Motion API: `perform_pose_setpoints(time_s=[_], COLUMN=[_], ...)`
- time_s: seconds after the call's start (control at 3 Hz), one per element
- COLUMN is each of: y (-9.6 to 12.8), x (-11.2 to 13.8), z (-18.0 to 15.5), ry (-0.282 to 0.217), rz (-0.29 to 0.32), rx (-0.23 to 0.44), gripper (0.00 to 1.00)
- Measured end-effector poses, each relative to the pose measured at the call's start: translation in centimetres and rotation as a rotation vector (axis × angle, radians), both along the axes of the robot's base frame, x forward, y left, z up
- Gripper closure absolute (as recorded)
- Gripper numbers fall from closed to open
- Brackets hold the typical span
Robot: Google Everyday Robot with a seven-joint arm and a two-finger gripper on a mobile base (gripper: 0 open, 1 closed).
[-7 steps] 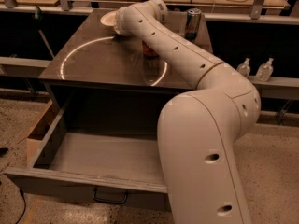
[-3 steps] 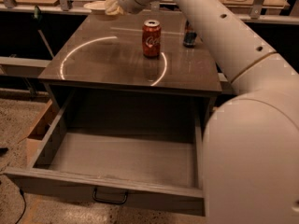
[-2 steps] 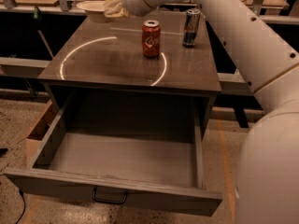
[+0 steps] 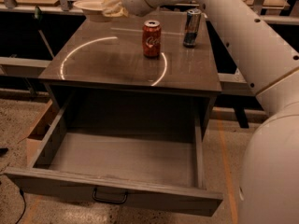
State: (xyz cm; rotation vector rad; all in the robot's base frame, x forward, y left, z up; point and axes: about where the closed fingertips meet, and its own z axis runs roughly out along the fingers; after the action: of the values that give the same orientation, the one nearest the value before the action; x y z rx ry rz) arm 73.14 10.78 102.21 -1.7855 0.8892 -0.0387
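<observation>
White bowl (image 4: 89,10) is up in the air above the far left back corner of the worktop (image 4: 112,62), right by the rear edge. The tool (image 4: 112,3) is up there too, hanging just beside the bowl's right side and a bit above it. It's touching the rim, as far as I can make out. As for its state: it's turned so I only see a pale lump at the end of the arm (image 4: 224,17), so wide or narrow, I can't tell. Same goes for whether it has the bowl in it.

Rest of the worktop: a red Coca-Cola can (image 4: 151,38) stands upright around the middle, and a dark slim can (image 4: 192,28) stands upright just to the right of it and slightly further back. The two are near each other but not touching. A bright ring of light (image 4: 70,55) reflects off the dark surface, curving around the red can.

Below, the drawer (image 4: 121,157) is pulled well out, with its handle (image 4: 110,197) on the front. A cardboard box (image 4: 35,134) sits on the floor to its left.
</observation>
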Motion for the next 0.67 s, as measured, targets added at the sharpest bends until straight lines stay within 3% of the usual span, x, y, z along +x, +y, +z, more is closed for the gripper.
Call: perform_pose_setpoints(time_s=[0.33,0.67], y=[0.4,0.7], x=[-2.0,-6.5], z=[-0.1,0.4], ry=[-0.012,-0.018], rz=[0.057,0.129], rx=[-0.019,-0.018], gripper=[1.0,1.0])
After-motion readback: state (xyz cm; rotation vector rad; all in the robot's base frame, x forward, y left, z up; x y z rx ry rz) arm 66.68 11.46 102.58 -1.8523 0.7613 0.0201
